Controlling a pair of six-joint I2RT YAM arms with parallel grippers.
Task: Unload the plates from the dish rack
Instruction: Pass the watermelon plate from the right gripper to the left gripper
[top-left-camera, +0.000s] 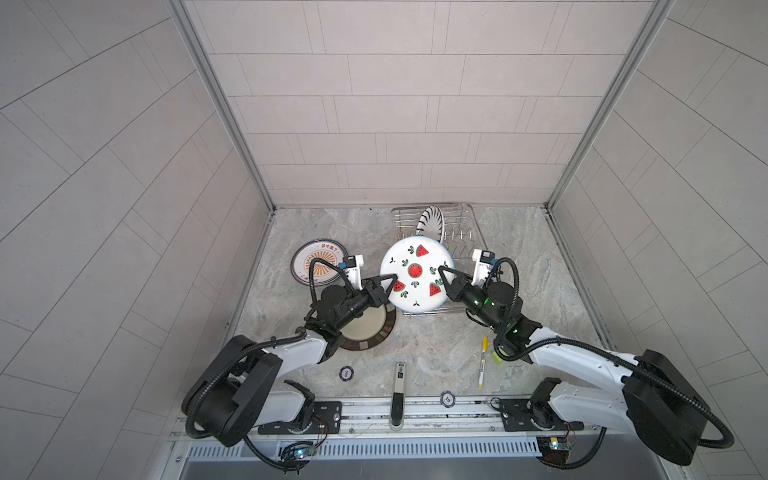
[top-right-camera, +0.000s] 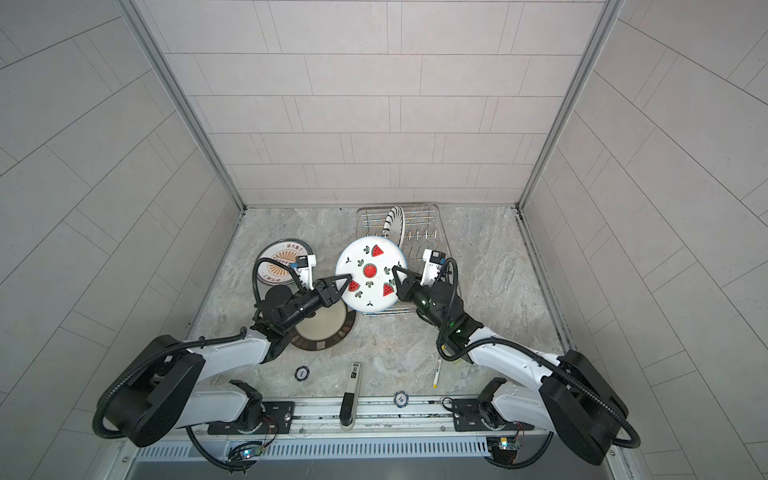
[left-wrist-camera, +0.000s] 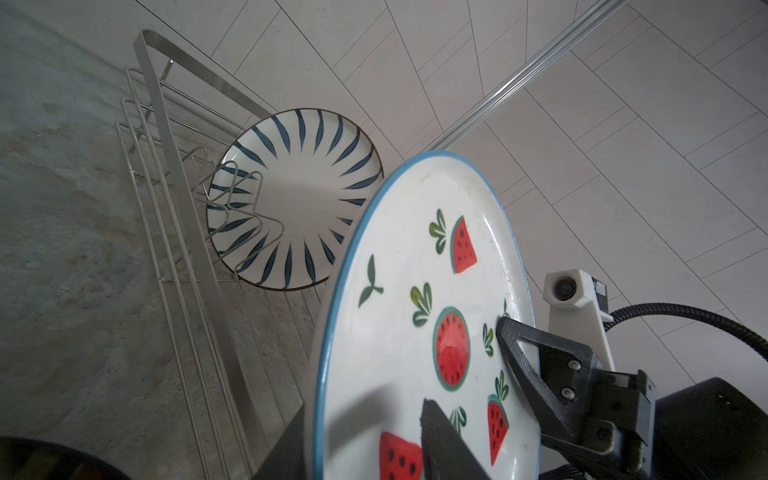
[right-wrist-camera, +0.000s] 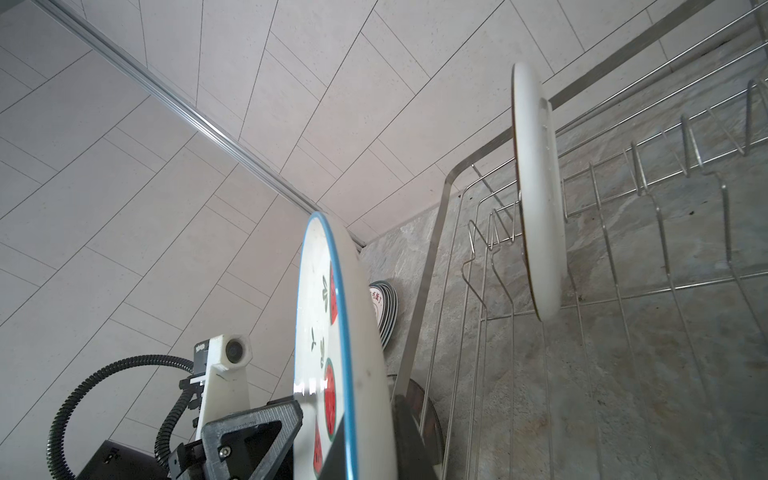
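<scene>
Arms angle inward, right hand (top-left-camera: 444, 272) clamped on watermelon plate (top-left-camera: 415, 253), left hand (top-left-camera: 392, 279) straddling its rim, grip unclear.

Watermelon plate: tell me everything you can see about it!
The round white watermelon plate looks like shiny ceramic, with a thin blue rim, red watermelon slices and green leaves. It is held up, face up, over the near end of the chrome wire dish rack. The right jaws pinch one side of its rim; the left jaws straddle the opposite side.
</scene>
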